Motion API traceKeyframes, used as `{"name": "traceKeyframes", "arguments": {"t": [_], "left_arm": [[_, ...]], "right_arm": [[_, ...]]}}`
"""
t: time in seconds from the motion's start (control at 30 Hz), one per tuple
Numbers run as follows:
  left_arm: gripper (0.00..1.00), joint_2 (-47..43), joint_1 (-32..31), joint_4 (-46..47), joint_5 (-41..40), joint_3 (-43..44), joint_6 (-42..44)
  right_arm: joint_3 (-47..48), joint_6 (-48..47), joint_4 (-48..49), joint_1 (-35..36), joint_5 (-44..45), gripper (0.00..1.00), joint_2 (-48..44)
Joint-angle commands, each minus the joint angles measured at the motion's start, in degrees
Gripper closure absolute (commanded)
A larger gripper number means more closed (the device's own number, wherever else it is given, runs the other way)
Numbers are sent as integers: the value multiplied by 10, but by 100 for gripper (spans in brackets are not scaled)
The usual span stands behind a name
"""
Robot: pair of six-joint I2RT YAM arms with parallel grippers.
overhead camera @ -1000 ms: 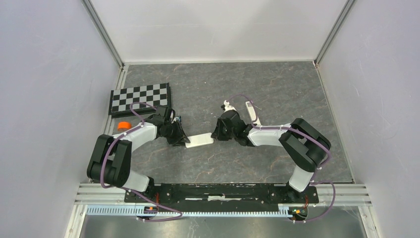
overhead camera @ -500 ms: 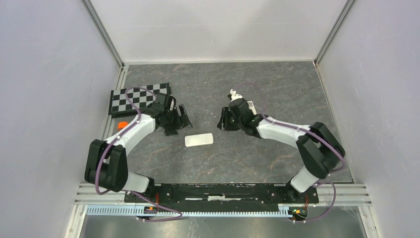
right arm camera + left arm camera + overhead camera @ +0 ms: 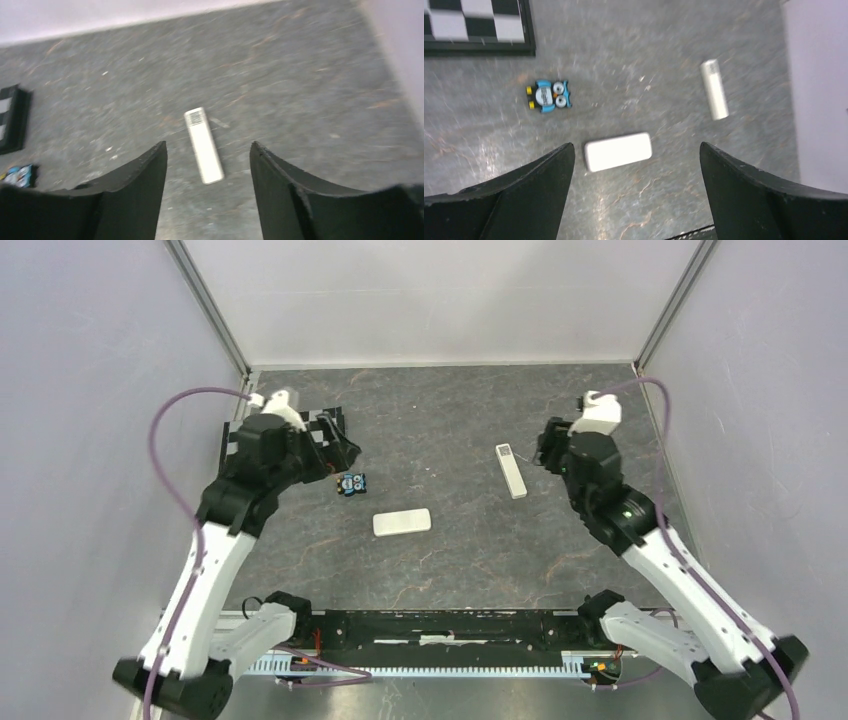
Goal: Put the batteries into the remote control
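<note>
Hanging high above the tabletop (image 3: pixel 450 420), both arms carry nothing: the left fingers (image 3: pixel 531 182) gape wide near the checkerboard's right end, and the right fingers (image 3: pixel 135 185) stand part-open over the slim white remote (image 3: pixel 203 146) toward the right edge. No loose batteries show, so the arms seem to be moving clear, their work likely done.

A checkerboard (image 3: pixel 474 25) lay by the left edge of the tabletop (image 3: pixel 450 410), toward its far left corner. A small toy (image 3: pixel 350 484) sat just off the board's near right corner, apart from it. A flat slab (image 3: pixel 402 522) lay near the middle, right of the toy and closer to the near edge. The slim remote (image 3: pixel 511 470) lay farther right and farther back, well apart from the slab, lengthwise roughly far to near.
</note>
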Motion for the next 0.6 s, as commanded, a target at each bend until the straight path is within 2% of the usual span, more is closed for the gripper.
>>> {"name": "traceKeyframes", "arguments": {"t": [0.0,0.07,0.1,0.13,0.27,0.37,0.57], "left_arm": [[0,-109,2,-24,-27,50,41],[0,-158,2,-10,-50,59,43],[0,-178,2,-7,-56,65,50],[0,-191,2,-5,-58,74,59],[0,-215,2,-40,-74,128,88],[0,-226,2,-78,-109,157,98],[0,-250,2,-95,-134,140,99]], "right_arm": [[13,-59,-53,0,163,31,-77],[-1,-91,-22,0,167,18,-115],[-2,-99,-18,0,177,5,-129],[3,-100,-23,0,190,2,-135],[41,-90,-58,0,265,2,-164],[41,-104,-39,0,300,2,-212],[33,-111,-11,1,327,2,-266]]}}
